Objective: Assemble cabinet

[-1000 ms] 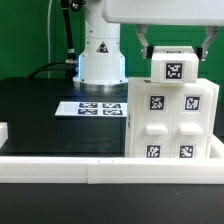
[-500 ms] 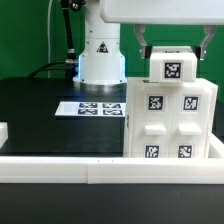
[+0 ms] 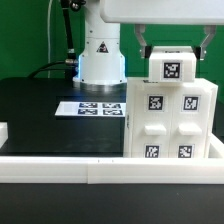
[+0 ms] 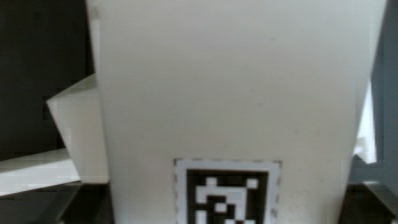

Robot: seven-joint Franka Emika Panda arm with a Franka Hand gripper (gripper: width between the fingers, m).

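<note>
The cabinet stands at about 3 o'clock in the exterior view, upright on the black table, its front of small tagged panels facing the camera. The marker board lies at the cabinet's 9 o'clock, just beside it. A tagged top piece sits at the cabinet's 12 o'clock, resting on the body. The gripper hangs over that piece, with one finger at its 9 o'clock and the other at its 3 o'clock. The jaws are spread wide around it, and they press on its sides. In the wrist view the white piece fills nearly everything, its tag at 6 o'clock, and both finger pads touch its sides. The step in hand looks like seating or fastening this top piece onto the body. The next move probably calls for a firm, square hold and a straight push or turn that does not tip the cabinet.
</note>
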